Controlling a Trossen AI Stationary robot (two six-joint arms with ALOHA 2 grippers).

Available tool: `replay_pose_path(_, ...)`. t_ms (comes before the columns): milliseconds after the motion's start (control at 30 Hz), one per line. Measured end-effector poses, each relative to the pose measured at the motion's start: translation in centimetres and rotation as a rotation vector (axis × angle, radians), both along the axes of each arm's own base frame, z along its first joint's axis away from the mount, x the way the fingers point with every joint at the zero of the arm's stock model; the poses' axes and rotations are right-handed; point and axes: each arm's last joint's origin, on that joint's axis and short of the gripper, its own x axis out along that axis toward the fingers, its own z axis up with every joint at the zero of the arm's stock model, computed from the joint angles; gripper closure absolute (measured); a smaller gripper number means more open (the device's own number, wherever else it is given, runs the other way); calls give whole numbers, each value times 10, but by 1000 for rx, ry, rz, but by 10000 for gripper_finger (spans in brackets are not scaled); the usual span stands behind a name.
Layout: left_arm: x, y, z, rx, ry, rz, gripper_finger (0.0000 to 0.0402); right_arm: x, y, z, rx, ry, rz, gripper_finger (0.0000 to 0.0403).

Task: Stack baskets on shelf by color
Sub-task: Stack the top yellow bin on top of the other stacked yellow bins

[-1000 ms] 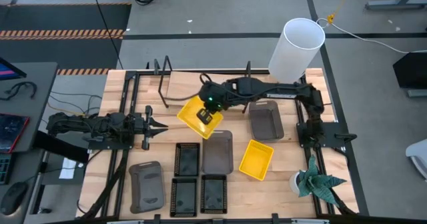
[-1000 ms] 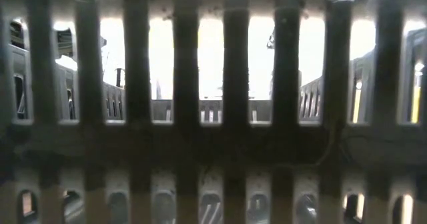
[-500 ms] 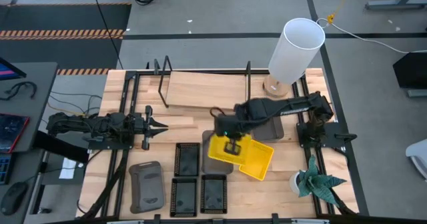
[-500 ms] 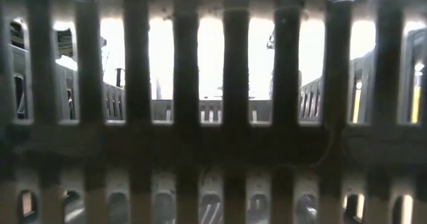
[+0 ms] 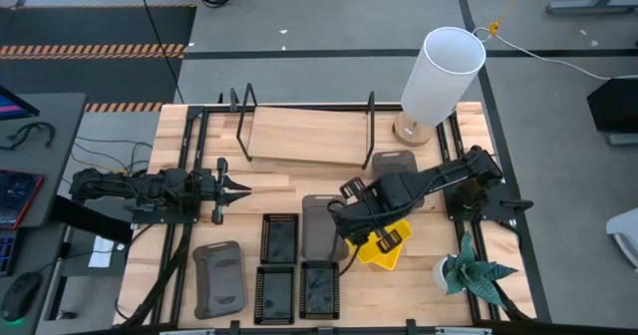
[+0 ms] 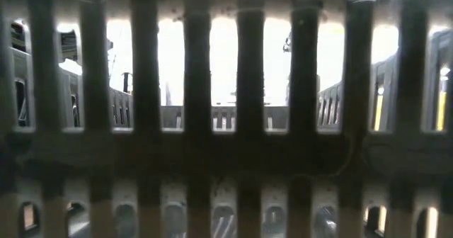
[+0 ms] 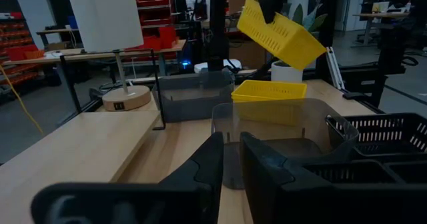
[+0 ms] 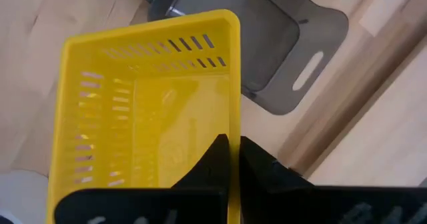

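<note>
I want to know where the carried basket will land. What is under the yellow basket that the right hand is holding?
The right hand holds a yellow basket tilted in the air. Below it a second yellow basket rests on the table. From above, the arm covers most of both, so their exact alignment cannot be seen.

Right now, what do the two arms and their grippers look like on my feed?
Both arms are dark, nearly black, jointed links with black cables along them. The left gripper ends in two slim pointed fingers; up close its fingers are chunky, matte black and angular. The right gripper has the same black wedge-shaped fingers. I can see no readable markings.
</note>
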Motion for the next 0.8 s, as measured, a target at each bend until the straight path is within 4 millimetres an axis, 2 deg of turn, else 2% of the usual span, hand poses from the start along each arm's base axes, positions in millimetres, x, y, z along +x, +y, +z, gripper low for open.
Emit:
replay_pose_path(133, 0, 0, 0, 0, 0, 0, 348, -1, 3, -1, 11, 10, 28, 389)
replay_pose_path(400, 0, 0, 0, 0, 0, 0, 346, -8, 16, -24, -13, 110, 137, 389)
replay_pose_path(800, 0, 0, 0, 0, 0, 0, 350, -12, 17, -51, -38, 232, 309, 390)
